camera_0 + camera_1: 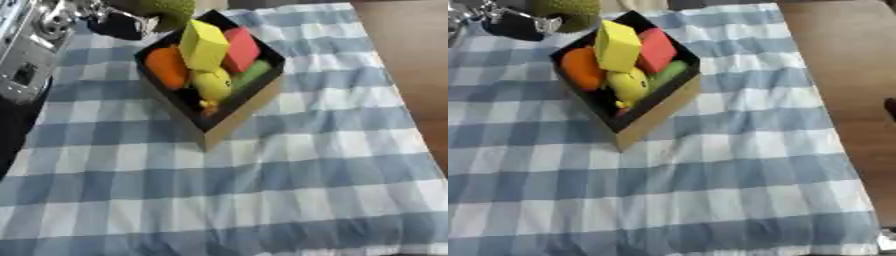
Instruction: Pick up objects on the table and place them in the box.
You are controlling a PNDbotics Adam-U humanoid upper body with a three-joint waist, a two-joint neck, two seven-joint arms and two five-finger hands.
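Box on checked cloth, toy-filled.

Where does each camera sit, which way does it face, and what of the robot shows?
Left eye view: in the head, looking down at the box on the checked cloth; the left arm holding a green object shows upper left.
Right eye view: same head, set slightly right, with more bare table visible.
Both share the box, yellow block and cloth.
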